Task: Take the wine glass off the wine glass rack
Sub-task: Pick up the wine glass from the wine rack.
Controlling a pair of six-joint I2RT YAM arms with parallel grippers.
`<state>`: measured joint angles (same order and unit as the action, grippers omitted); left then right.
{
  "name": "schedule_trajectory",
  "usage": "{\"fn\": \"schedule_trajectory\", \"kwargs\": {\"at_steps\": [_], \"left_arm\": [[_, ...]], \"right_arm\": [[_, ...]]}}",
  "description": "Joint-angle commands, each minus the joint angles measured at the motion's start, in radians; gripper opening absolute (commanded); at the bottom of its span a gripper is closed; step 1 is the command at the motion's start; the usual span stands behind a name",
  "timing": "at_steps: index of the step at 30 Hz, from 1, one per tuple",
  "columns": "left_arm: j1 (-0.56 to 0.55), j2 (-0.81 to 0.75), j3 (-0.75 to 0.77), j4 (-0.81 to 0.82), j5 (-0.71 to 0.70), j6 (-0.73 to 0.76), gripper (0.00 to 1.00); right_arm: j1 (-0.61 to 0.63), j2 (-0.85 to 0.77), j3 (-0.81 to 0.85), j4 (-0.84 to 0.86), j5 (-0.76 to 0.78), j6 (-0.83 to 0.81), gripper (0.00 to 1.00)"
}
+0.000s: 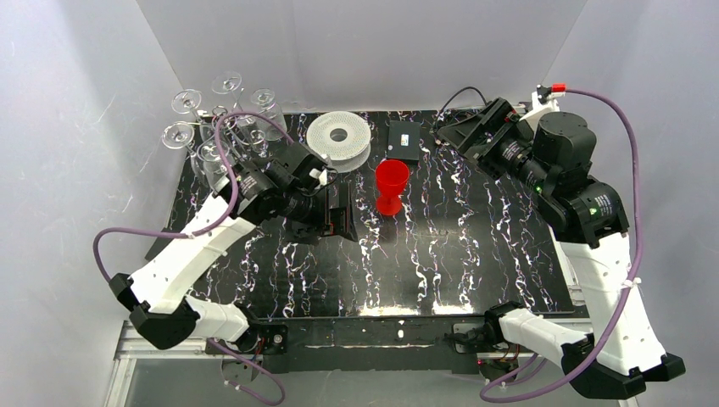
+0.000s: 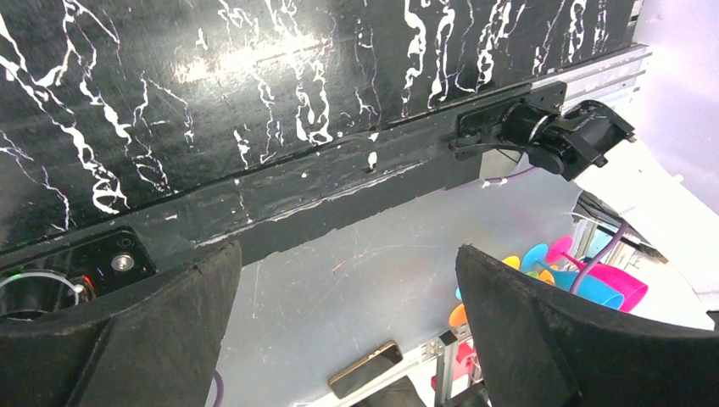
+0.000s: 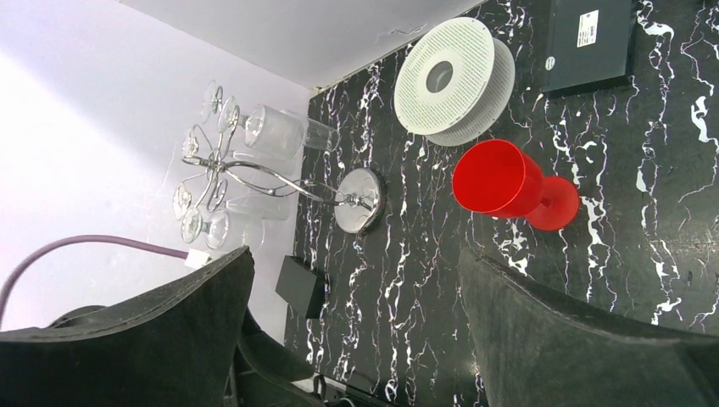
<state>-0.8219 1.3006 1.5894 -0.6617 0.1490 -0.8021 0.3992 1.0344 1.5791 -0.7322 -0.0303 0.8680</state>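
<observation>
Both arms stand off from the wine glass rack (image 3: 360, 199), which sits at the far left corner of the desk (image 1: 475, 246) with clear wine glasses (image 3: 275, 131) hanging bowl-down from its wire arms. The left pincer (image 2: 348, 280), nearest the rack, gapes wide and empty, facing the desk's near edge. The right pincer (image 3: 356, 271), at the far right, is equally wide and empty, its camera looking across at the rack. The job appears to be at the reach stage. The next move calls for turning a pincer toward the rack, closing on one glass and sliding it off the wire without knocking its neighbours. A red goblet (image 1: 392, 186) stands upright mid-desk, near a white ribbed spool (image 1: 338, 136) and a black box (image 1: 404, 140). The desk is black with white veining, and plain white walls (image 1: 356, 51) enclose it.
</observation>
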Motion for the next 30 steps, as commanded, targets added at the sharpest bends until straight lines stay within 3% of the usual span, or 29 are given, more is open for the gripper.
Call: {"fn": "schedule_trajectory", "kwargs": {"at_steps": [1, 10, 20, 25, 30], "left_arm": [[0.005, 0.036, 0.149, -0.203, -0.046, 0.075, 0.98], [0.005, 0.046, 0.447, -0.418, -0.250, 0.234, 0.98], [0.008, 0.226, 0.956, -0.699, -0.569, 0.484, 0.97], [0.031, 0.192, 0.924, -0.645, -0.677, 0.544, 0.96], [0.152, 0.220, 0.969, -0.672, -0.648, 0.563, 0.95]], "right_arm": [[-0.002, 0.004, 0.007, 0.059, -0.001, 0.007, 0.98], [-0.002, -0.014, -0.027, 0.049, -0.003, 0.025, 0.98], [-0.002, -0.021, -0.052, 0.040, -0.037, 0.052, 0.98], [-0.002, -0.027, -0.065, 0.036, -0.053, 0.063, 0.98], [-0.002, -0.027, -0.070, 0.032, -0.074, 0.063, 0.98]]}}
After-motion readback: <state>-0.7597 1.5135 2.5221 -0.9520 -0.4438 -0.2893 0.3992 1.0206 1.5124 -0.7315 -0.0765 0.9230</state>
